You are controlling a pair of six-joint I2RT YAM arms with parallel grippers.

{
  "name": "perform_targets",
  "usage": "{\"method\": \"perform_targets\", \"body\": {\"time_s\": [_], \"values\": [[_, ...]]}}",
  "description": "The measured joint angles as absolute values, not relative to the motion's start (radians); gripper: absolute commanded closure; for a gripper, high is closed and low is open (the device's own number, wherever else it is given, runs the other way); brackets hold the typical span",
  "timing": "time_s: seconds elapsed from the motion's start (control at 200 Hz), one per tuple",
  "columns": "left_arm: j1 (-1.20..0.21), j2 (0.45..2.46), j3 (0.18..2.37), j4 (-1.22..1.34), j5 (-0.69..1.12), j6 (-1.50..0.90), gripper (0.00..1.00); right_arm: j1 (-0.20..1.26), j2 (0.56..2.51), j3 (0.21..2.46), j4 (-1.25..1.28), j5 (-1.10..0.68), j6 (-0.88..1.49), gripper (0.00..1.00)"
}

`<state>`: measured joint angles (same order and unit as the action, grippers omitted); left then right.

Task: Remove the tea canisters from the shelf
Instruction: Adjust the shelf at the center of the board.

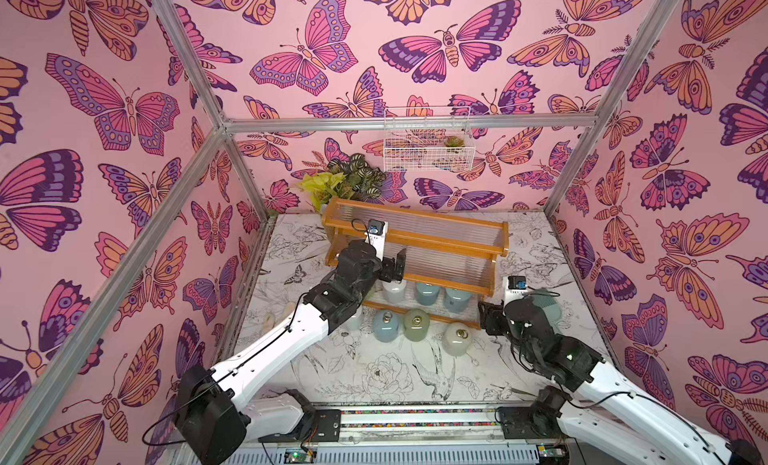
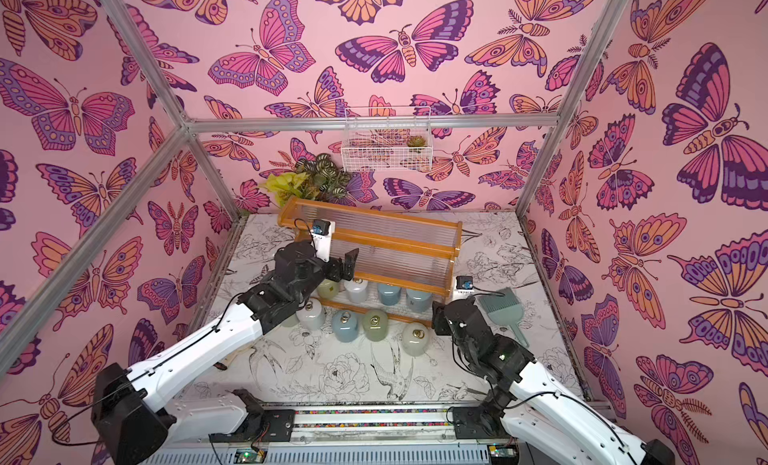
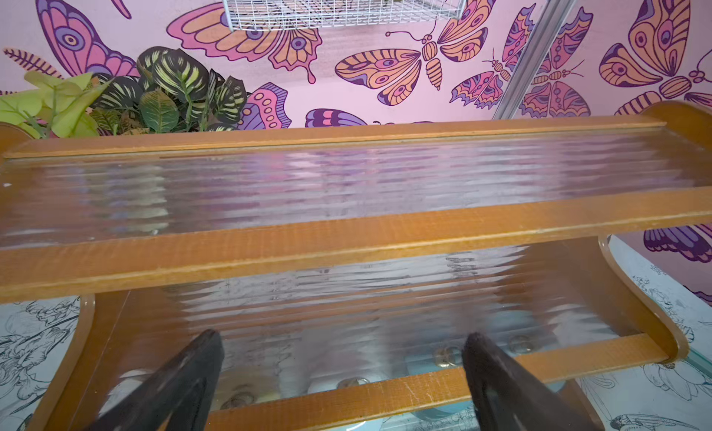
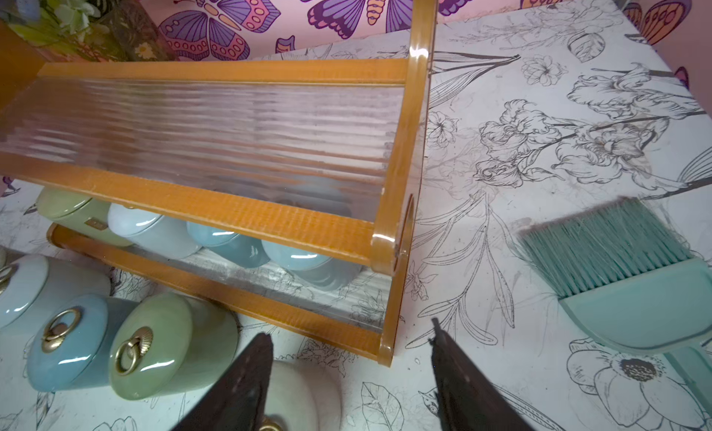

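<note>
The shelf (image 1: 436, 238) stands at the back of the table, its top two tiers bare. On its bottom tier stand tea canisters: yellow-green (image 2: 328, 287), white (image 1: 394, 291) and two blue (image 1: 427, 293) (image 1: 455, 299). Before it on the table stand a white (image 2: 311, 313), a blue (image 1: 386, 325), a green (image 1: 417, 323) and a cream canister (image 1: 457, 338). My left gripper (image 3: 343, 344) hangs open and empty over the shelf's middle tier (image 3: 385, 321). My right gripper (image 4: 348, 332) is open by the shelf's right front corner, above the cream canister (image 4: 304, 394), which stands on the table beside one finger.
A teal brush and dustpan (image 4: 616, 263) lie on the table right of the shelf, close to my right arm. Artificial plants (image 1: 345, 180) sit behind the shelf's left end. A white wire basket (image 1: 428, 142) hangs on the back wall.
</note>
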<state>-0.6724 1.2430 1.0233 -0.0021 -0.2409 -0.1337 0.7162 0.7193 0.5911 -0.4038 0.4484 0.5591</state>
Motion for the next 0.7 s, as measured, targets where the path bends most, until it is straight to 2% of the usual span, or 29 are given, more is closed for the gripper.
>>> {"method": "perform_targets", "body": {"time_s": [0.25,0.701], "values": [[-0.672,1.245,1.02,0.0,-0.224,-0.14,0.0,0.685,0.784,0.645,-0.384,0.501,0.533,0.23],[-0.668,1.234,0.969,0.029,-0.211,-0.144,0.0,0.567,0.945,0.733,-0.338,0.487,0.505,0.27]]}}
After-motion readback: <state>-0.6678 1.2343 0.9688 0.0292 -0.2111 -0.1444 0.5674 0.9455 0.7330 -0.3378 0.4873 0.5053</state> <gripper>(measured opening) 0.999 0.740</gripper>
